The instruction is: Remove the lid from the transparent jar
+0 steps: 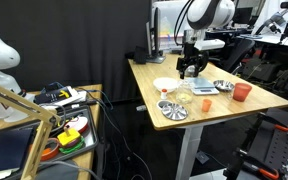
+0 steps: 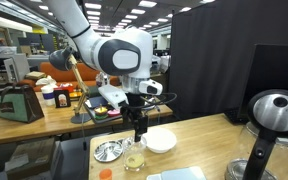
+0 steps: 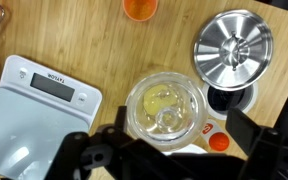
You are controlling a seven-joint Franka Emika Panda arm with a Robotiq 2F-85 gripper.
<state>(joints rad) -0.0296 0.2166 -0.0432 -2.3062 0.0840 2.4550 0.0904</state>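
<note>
1. The gripper enters the wrist view from the bottom edge. Its jaws are spread wide, one dark finger on each side, clamped on nothing.
2. The transparent jar sits between and just ahead of the fingers in the wrist view, centred in the gap. I see no contact with either finger.
3. In an exterior view the gripper hangs straight above the jar, near it but apart.
4. The jar stands upright on the wooden table, just beside a white digital scale. Its lower edge overlaps a white item with an orange button.
5. A round steel lid-like dish lies beyond the jar, and an orange cup sits at the top edge.
6. A white bowl sits just beside the jar, and a tall dark-handled pitcher stands well apart from it.
7. Hard to tell: the jar top is clear, so I can't say whether a lid is seated on it. Something yellowish shows inside.
8. Cut off: the orange cup is clipped by the frame, and the gripper body hides the jar's near rim in the wrist view.
9. In an exterior view the gripper shows above the table, and the jar can be picked out there.
</note>
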